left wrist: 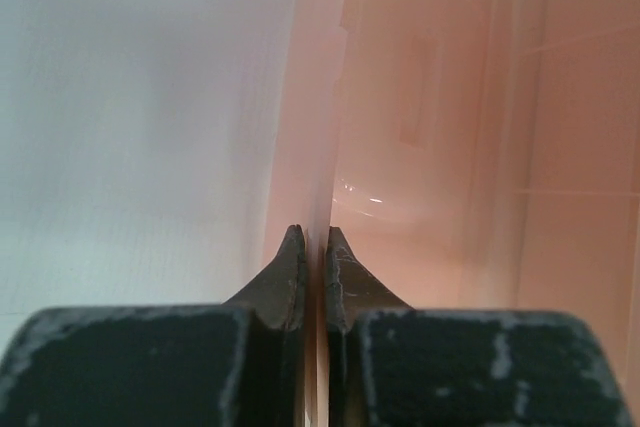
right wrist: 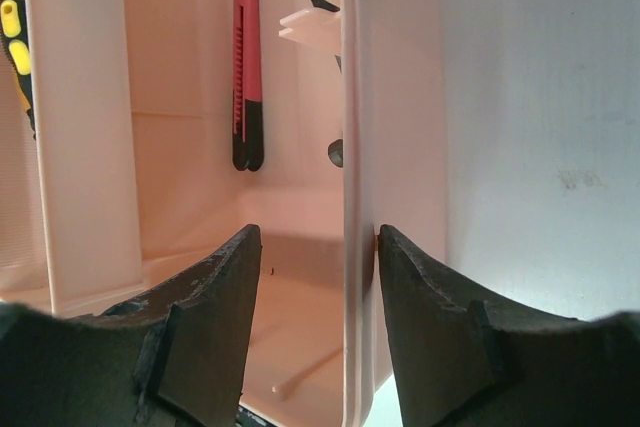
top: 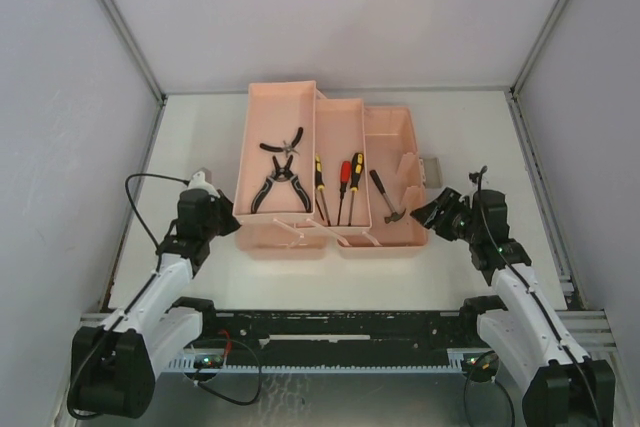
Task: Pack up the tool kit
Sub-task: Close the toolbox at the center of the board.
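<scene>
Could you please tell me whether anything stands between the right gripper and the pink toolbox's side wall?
Nothing visible does. The right gripper is open and straddles the pink plastic toolbox's side wall, one finger inside, one outside. The red-and-black utility knife lies farther in, clear of them.

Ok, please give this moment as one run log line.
left gripper: shut on toolbox wall | right gripper: open, astride right wall | pliers, screwdrivers, hammer inside

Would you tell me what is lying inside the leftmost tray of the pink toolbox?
Two black-handled pliers: a larger pair nearer the arms and a smaller pair beyond it. The tray hides whatever is beneath it.
</scene>
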Available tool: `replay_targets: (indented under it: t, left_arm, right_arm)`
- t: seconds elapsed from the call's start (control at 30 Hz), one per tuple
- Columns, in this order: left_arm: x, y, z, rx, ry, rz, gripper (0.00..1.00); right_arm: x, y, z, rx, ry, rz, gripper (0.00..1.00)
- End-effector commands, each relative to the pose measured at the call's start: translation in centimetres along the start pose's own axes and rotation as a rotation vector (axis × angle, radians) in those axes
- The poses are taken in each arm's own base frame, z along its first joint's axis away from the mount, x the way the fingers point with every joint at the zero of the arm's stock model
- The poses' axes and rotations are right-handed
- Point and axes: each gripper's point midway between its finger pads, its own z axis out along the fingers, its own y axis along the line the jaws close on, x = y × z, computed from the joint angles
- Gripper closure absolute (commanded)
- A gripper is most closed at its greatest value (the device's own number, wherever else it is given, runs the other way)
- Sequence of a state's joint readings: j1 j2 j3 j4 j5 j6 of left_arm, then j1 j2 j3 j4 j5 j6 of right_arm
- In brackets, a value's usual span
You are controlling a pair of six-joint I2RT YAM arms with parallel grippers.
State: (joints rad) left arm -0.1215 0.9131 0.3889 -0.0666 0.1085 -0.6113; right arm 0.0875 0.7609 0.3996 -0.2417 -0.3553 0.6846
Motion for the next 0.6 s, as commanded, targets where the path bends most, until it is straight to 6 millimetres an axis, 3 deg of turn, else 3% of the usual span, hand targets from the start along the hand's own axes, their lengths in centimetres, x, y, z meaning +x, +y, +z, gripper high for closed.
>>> replay_targets:
  t: [0.0,0.4,0.57]
  left_arm:
    - [-1.6,-1.1,-0.8,0.035,-0.058,-0.015,1.0]
    - [-4.7,-2.2,-4.4,-0.004,-0.124,0.02,1.0]
    - [-5.7,-3.1,-5.8,-0.001,-0.149,0.029,1.0]
  right_arm:
    - [-0.8,1.6,0.0,-0.082,-0.023,-0.013,0.5]
    - [-0.4,2.1,0.2,-0.137,0.007,-0.004,0.5]
    - [0.2,4.9,-0.5,-0.294,0.061,-0.001,0.5]
